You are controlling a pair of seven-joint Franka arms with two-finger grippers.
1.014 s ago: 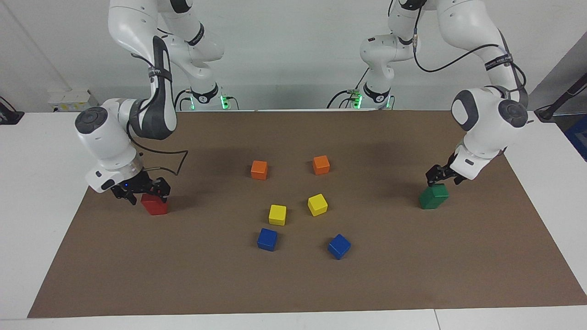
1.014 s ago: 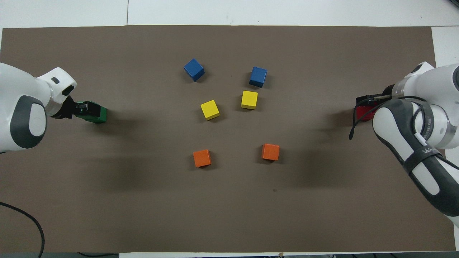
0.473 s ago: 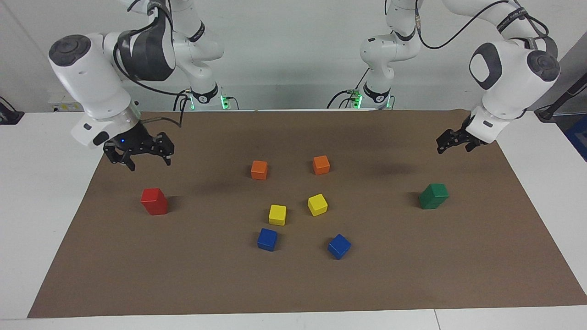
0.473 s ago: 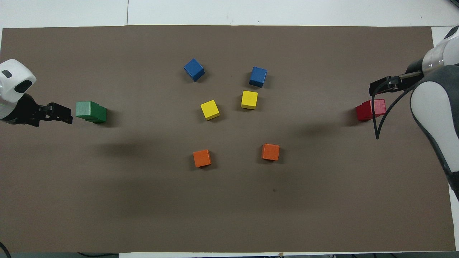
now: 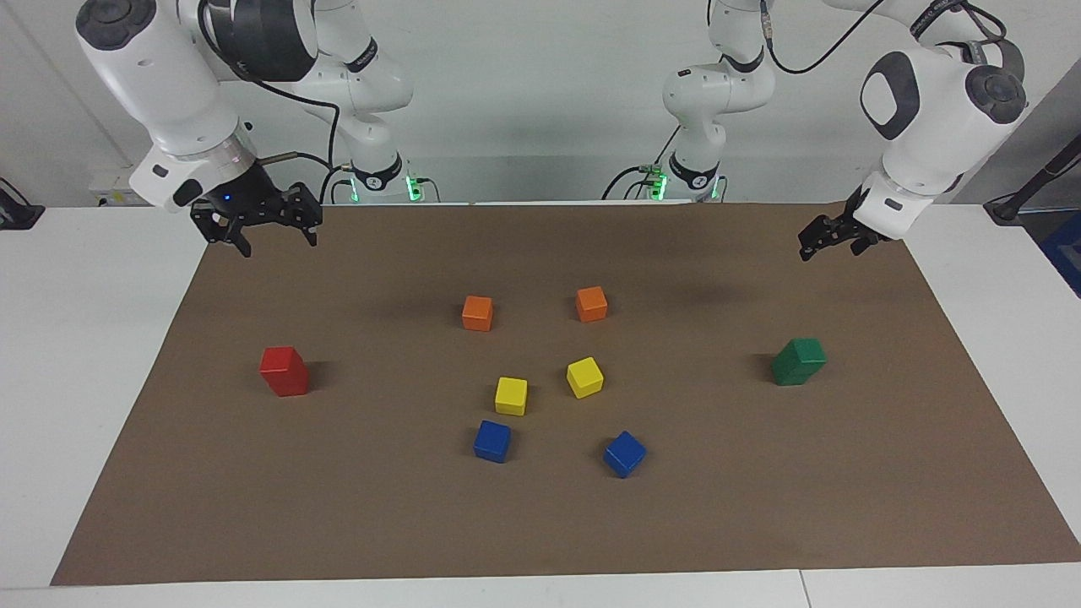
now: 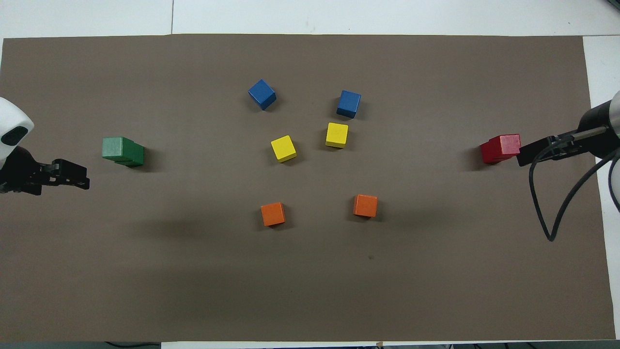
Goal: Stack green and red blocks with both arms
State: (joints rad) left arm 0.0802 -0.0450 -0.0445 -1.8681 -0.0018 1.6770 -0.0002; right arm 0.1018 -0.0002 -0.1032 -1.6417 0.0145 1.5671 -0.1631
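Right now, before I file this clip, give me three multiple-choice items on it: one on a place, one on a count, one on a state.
1. Where is the red stack?
A. At the right arm's end of the mat
B. Between the yellow blocks
C. On the green stack

2. How many orange blocks lie on the mat?
A. One
B. Two
C. Four

3. What is the right pincer doing?
A. Gripping a red block
B. Pressing on an orange block
C. Hanging open in the air, holding nothing

Answers:
1 A: the red stack stands alone at that end, with the green stack at the left arm's end.
2 B: one orange block and another sit side by side nearer the robots than the yellow ones.
3 C: its fingers are spread with nothing between them; the left pincer is empty too.
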